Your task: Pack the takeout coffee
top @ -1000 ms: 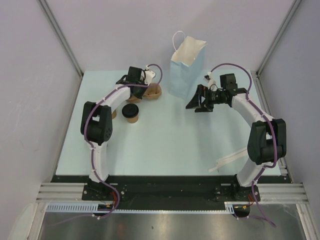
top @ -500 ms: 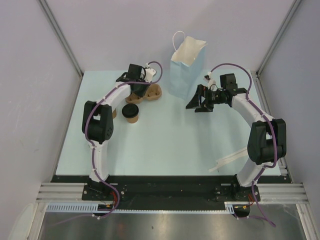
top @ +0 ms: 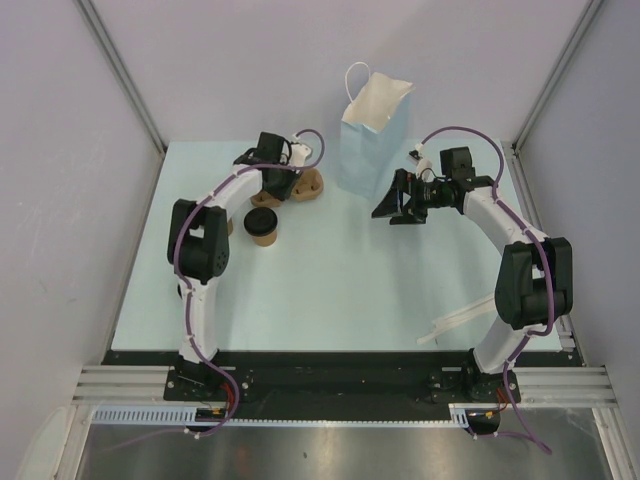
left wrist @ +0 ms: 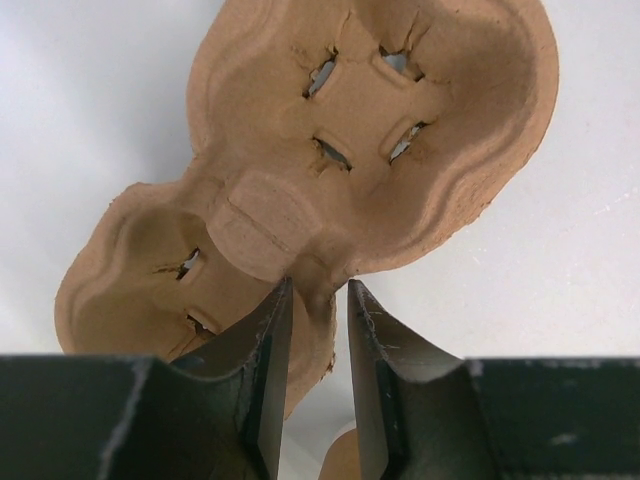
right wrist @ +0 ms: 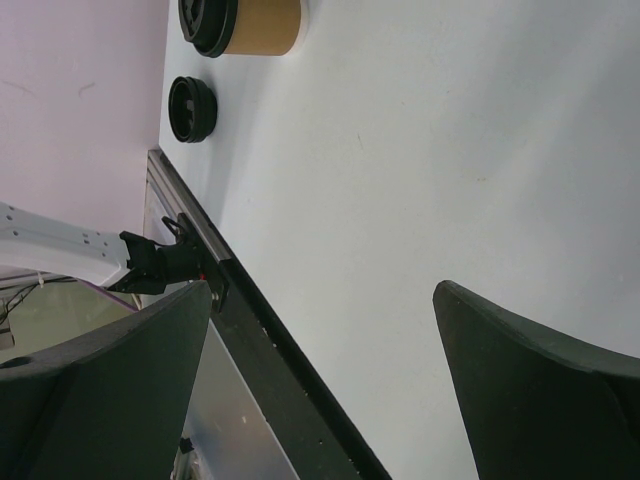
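The pale blue counter (top: 340, 290) is sitting between grey walls. On it, the takeout coffee (top: 263, 227) is standing upright with its black lid on, just on the near side of the brown pulp carrier (left wrist: 380, 150) and well apart from the blue bag (top: 370, 140). Your left pincer (left wrist: 320, 296) is straddling the carrier's rim with its jaws only narrowly apart; whether it is pressing the rim, I cannot tell. Your right pincer (top: 398, 205) is hovering wide open and empty, just right of the bag.

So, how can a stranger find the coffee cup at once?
Start at the blue bag at the back. Left of it lies a brown pulp carrier. Nearer the viewer and slightly left stands the coffee cup: small, brown, capped with a black lid.
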Robot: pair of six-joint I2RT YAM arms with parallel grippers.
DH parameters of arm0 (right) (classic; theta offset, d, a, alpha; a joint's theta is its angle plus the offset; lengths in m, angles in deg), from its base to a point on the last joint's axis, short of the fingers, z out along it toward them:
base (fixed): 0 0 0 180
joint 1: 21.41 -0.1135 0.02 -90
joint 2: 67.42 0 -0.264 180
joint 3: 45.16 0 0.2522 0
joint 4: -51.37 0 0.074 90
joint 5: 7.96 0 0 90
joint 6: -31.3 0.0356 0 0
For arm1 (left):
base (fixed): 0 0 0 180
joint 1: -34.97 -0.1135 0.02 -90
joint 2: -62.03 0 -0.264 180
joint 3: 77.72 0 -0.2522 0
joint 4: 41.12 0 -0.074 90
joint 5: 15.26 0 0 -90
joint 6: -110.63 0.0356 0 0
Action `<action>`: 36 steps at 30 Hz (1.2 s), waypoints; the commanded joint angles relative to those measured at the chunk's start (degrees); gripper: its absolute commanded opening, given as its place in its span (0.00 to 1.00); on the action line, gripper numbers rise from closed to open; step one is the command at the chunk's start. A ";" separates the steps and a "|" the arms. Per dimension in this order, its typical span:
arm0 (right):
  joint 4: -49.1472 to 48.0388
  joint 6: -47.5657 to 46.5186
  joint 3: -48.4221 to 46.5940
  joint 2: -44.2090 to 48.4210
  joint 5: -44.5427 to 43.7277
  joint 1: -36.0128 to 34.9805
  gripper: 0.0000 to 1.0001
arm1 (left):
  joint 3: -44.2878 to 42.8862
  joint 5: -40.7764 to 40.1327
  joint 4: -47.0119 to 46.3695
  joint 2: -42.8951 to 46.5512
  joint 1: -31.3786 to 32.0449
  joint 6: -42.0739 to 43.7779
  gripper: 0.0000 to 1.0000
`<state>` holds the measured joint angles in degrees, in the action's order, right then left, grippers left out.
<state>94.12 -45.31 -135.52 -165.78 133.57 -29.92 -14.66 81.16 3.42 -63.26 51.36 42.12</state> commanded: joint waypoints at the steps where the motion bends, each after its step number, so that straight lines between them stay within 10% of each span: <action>1: -0.60 -0.29 -0.57 0.46 1.12 0.08 1.00 | -2.73 1.41 0.33 -0.13 -0.83 -0.23 0.32; 21: -0.60 -0.29 -0.57 0.37 1.30 -0.10 1.00 | -4.58 2.11 1.12 0.14 -1.00 -0.23 0.29; 28: -0.69 -0.29 -0.57 0.19 1.47 -0.10 1.00 | -4.58 2.03 0.51 0.93 -1.09 -0.58 0.02; 36: -0.96 -0.20 -0.57 0.37 1.47 -0.45 1.00 | -1.33 -0.70 -3.80 4.79 -1.09 0.39 0.00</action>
<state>94.08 -45.29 -135.52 -165.78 133.99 -29.99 -16.69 81.92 3.68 -63.44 50.74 42.08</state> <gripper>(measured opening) 0.994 0.011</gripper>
